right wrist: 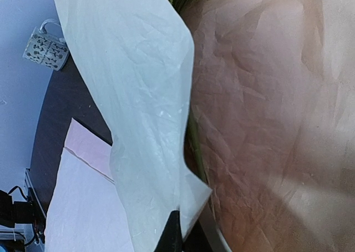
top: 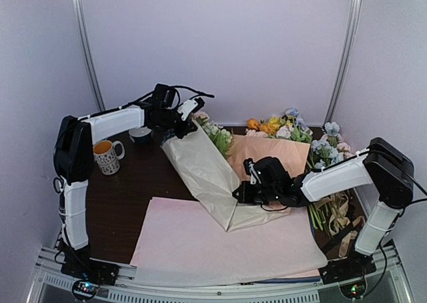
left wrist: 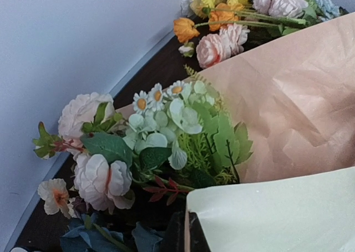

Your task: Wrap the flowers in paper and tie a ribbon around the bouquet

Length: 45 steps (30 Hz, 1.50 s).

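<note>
The paper (top: 200,164) lies folded over the flowers (top: 219,139) on the table (top: 133,183), long axis running far-left to near-right, the left fingers (left wrist: 176,235) clenched on its raised far end, the right fingers (right wrist: 171,234) pinched on its near edge.

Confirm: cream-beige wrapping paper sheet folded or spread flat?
Partly folded: one flap of the cream-beige wrapping paper is drawn across the stems of the flowers, pinched by left gripper and right gripper; its peach part lies flat.
</note>
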Available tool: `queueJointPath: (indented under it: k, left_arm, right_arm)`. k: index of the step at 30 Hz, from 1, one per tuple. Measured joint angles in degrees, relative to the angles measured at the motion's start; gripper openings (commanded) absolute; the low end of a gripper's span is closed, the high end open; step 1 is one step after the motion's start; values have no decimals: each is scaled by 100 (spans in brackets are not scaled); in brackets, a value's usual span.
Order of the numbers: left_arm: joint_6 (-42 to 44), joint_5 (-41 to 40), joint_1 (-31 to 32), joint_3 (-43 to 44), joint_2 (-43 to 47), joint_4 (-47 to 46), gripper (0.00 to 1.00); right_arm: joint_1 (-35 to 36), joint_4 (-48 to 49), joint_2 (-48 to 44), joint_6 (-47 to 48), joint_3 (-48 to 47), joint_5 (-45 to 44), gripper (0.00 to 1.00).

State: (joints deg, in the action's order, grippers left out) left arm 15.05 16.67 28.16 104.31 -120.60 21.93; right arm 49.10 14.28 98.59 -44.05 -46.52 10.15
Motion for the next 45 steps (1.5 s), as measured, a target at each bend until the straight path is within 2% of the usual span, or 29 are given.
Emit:
queueJointPath:
  k: [13,14,16,18,21,24,29,32,36,39,45]
  left_arm:
    - [-125,-1587,328,723,-966,439,1]
    - [-138,-1714,358,776,-1001,487,9]
    - [-170,-1871,393,857,-1049,562,34]
    - [-227,-2118,391,990,-1088,579,50]
    - [-400,-2402,278,1276,-1067,577,65]
    - [-485,-2542,175,1298,-855,573,73]
    - [-673,-2546,92,839,111,603,72]
    - [-977,-2356,125,284,977,531,58]
    - [-1436,-1928,264,-658,1801,291,46]
    - [-1657,-1725,603,-1145,1746,236,42]
    - [-2090,-1222,1318,-1473,684,262,41]
  right_arm:
    - [-20,476,221,-494,201,-138,0]
    - [-24,501,236,-527,210,-140,0]
    - [-28,535,247,-546,214,-144,0]
    - [-24,483,247,-551,223,-136,0]
    - [-22,387,278,-553,234,-118,0]
    - [-22,319,284,-566,254,-116,0]
    - [-22,308,291,-577,260,-116,0]
    - [-22,308,295,-590,260,-118,0]
    - [-22,308,299,-592,260,-118,0]
    - [-22,306,299,-590,260,-118,0]
    - [-22,302,299,-590,260,-120,0]
